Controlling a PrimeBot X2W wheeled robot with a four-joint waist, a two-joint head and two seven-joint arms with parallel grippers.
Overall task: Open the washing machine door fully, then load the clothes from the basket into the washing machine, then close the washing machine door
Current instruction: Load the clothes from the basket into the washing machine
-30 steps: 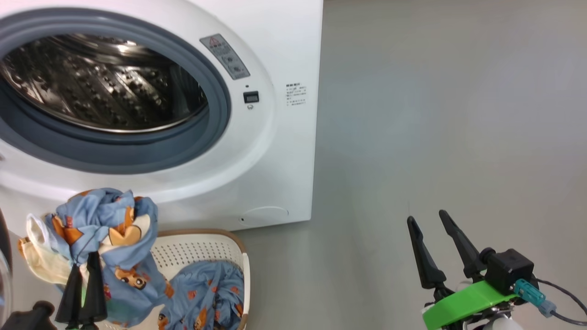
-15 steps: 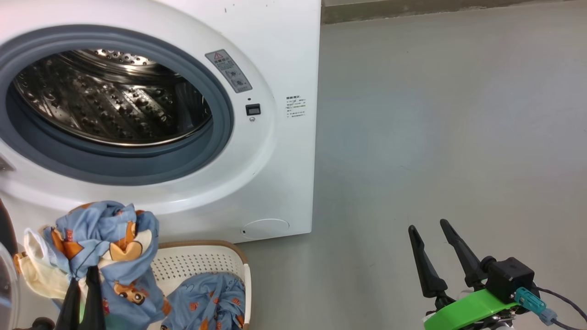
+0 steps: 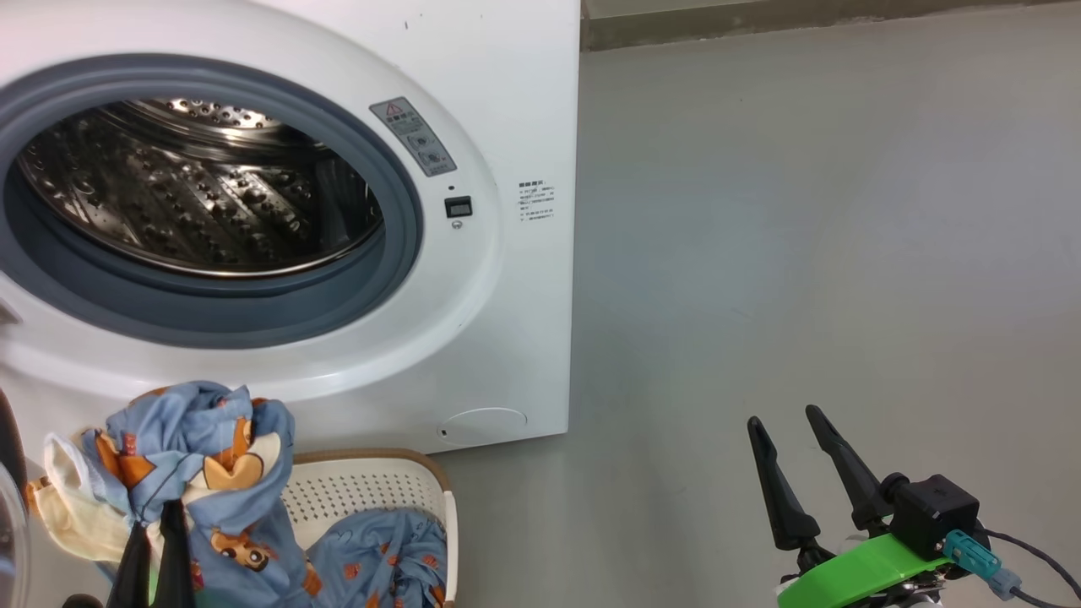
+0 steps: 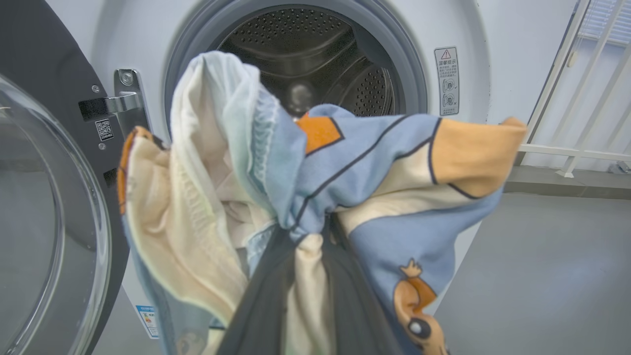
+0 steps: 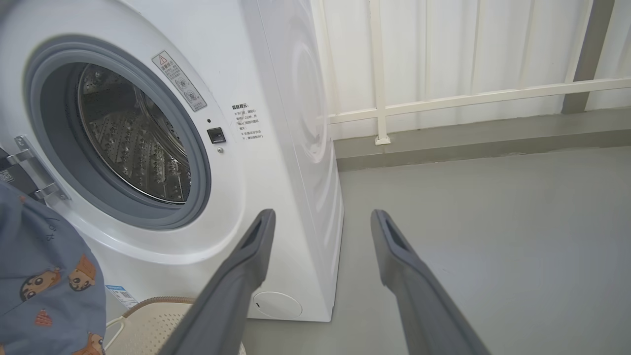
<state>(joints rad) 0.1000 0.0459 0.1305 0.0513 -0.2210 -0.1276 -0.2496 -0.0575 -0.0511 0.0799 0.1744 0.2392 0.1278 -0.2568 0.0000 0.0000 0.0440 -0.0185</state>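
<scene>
The washing machine (image 3: 507, 127) stands with its steel drum (image 3: 194, 203) exposed. The washing machine door (image 4: 44, 222) is swung out to the left on its hinge (image 4: 121, 101); its edge (image 3: 7, 523) shows at the head view's far left. My left gripper (image 3: 156, 515) is shut on a bundle of light-blue and cream bear-print clothes (image 3: 194, 447), held above the basket (image 3: 372, 485) and just below the drum mouth. In the left wrist view the bundle (image 4: 345, 167) hangs in front of the drum. More clothes (image 3: 380, 557) lie in the basket. My right gripper (image 3: 784, 417) is open and holds nothing.
Grey floor (image 3: 802, 211) stretches to the right of the machine. A white railing and wall (image 5: 443, 93) run behind it. My right gripper (image 5: 322, 214) hovers over the floor, well right of the machine's front corner.
The head camera has tilted up, so the whole picture sits lower. My left gripper keeps its hold on the bundle. The right gripper stays open in the same place.
</scene>
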